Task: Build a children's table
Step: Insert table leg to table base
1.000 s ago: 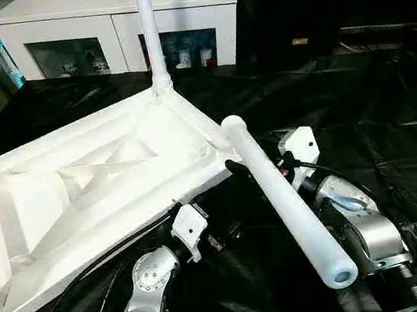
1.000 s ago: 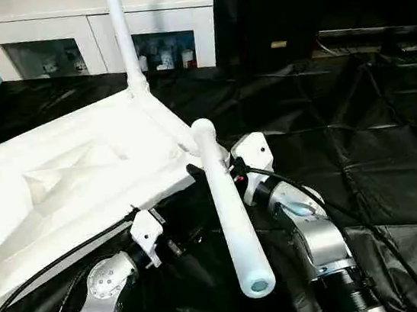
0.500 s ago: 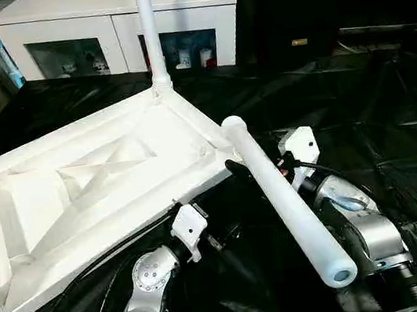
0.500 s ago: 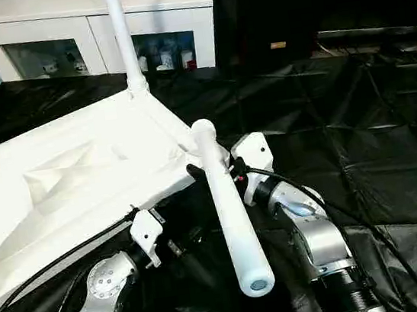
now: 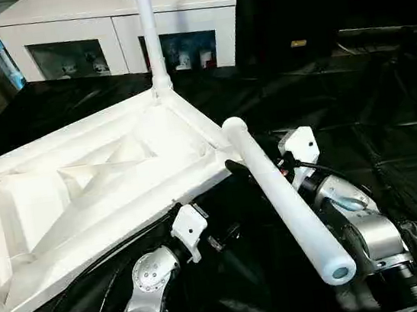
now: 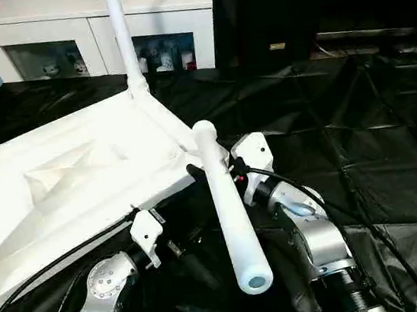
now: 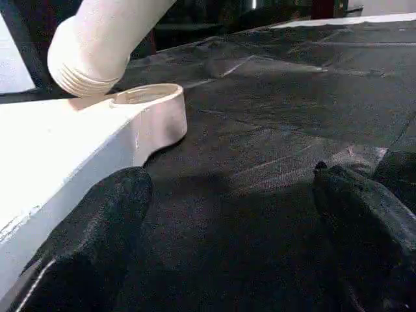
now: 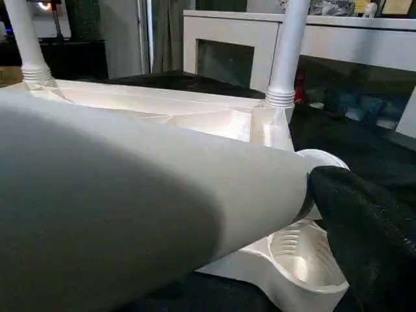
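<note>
Nothing moved; leg (image 5: 288, 207) overhangs tabletop (image 5: 83, 195) edge.

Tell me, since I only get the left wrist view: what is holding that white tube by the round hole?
Observer: The right pincer grips it. It is a loose leg, slanting back toward the robot.
Operator: Are any legs already fitted?
Observer: Yes, the right wrist view shows two: a near upright leg and a far upright leg, both standing in corners of the upturned tabletop.
</note>
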{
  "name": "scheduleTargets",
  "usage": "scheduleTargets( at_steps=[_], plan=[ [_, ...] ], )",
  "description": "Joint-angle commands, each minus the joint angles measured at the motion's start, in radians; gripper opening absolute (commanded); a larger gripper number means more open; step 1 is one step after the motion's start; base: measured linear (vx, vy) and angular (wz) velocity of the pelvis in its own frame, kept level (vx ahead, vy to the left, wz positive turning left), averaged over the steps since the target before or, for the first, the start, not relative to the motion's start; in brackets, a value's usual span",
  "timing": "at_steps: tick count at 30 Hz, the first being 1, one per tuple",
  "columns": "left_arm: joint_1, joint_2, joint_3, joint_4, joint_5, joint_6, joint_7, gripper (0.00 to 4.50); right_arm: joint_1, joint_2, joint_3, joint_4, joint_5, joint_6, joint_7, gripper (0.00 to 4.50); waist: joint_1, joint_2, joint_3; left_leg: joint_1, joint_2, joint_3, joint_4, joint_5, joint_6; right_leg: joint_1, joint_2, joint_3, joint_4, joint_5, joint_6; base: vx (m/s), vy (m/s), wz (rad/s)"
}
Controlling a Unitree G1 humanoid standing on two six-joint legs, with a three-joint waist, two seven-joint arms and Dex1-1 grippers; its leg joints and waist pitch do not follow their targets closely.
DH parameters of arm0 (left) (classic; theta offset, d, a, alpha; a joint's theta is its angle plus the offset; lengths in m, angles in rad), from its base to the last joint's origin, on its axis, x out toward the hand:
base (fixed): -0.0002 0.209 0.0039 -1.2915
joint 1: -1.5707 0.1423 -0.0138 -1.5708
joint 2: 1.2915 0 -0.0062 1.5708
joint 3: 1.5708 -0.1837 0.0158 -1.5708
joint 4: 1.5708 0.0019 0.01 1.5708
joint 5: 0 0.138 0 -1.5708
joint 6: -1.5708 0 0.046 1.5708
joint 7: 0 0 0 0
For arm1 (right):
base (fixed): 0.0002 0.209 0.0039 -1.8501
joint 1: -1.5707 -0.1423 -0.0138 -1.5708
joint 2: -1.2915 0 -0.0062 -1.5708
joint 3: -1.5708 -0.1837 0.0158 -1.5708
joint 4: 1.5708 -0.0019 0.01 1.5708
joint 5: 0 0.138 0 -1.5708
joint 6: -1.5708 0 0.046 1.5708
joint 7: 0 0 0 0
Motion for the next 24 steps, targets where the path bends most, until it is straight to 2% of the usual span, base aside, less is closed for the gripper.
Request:
scheduleTargets(
  at_steps=[1, 24],
  plan=[
    [-0.305, 0.172, 0.118, -0.416, -0.213, 0.663, -0.032, 4.47, -0.011, -0.001, -0.002, -0.021, -0.005, 0.005, -0.001, 4.50, 0.000, -0.016, -0.047, 0.009, 0.026, -0.016, -0.058, -0.250, 0.047, 0.040, -0.044, 0.030, -0.066, -0.147, -0.167, 0.000, 0.000, 0.00],
    [-0.305, 0.172, 0.118, -0.416, -0.213, 0.663, -0.032, 4.47, -0.011, -0.001, -0.002, -0.021, -0.005, 0.005, -0.001, 4.50, 0.000, -0.015, -0.048, 0.010, 0.026, -0.017, -0.058, -0.248, 0.048, 0.039, -0.043, 0.030, -0.065, -0.144, -0.171, 0.000, 0.000, 0.00]
  ],
)
